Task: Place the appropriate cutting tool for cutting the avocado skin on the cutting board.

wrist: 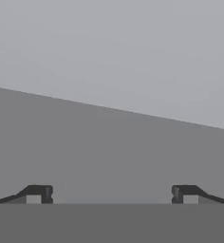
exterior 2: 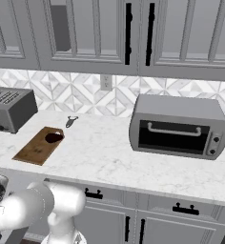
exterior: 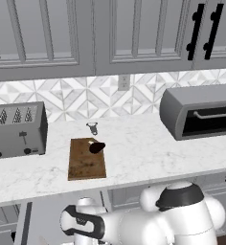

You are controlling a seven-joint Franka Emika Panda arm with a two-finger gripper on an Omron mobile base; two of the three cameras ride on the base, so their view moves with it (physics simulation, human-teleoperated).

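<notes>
The marble-patterned counter [exterior: 148,158] is the largest working surface, white with grey veining and smooth. Judging by the folded arm low in both base views, it lies above and beyond the hand. The toaster oven [exterior: 201,112], a grey metal box with a dark glass door and bar handle, stands against the tiled wall, well off to the hand's right. The toaster [exterior: 14,129], brushed grey with top slots and front levers, sits far to the left. Both appliances are pushed back, presumably to leave the front of the counter free for work. The cutting board [exterior: 86,165], flat dark brown wood with visible grain, lies near the front edge between the appliances, within the arm's likely reach. The grey metal utensil [exterior: 92,128] with a rounded head rests just behind the board, apart from it. The avocado [exterior: 96,147], small, dark and egg-shaped, sits on the board's far end, ready for cutting. Where the green-handled knife lies cannot be told. The gripper [wrist: 111,194] is spread wide and holds nothing. Its dark fingertips [wrist: 38,193] face two plain matte grey surfaces that meet along a slanting line.
</notes>
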